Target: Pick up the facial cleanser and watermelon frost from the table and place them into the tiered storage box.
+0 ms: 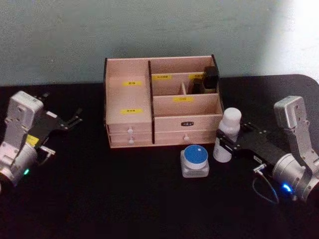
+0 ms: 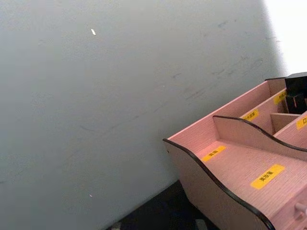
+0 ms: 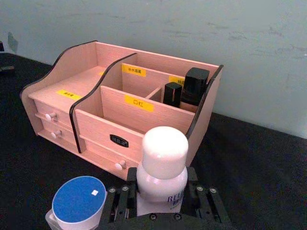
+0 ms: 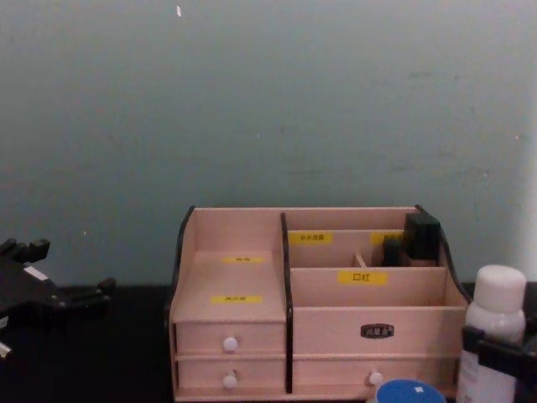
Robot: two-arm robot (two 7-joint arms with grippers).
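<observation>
The robot's right pincer looks pinched around the middle of the white round-capped plastic bottle, which stands on the black counter just off the front right corner of the light wooden tiered storage box. The squat clear jar with a blue lid sits just beside it. A loose grip could let the tall bottle tip on lifting, a sideways swing could knock the jar, and a shallow rise could clip the box's front wall. The left pincer waits spread, well apart at the left.
</observation>
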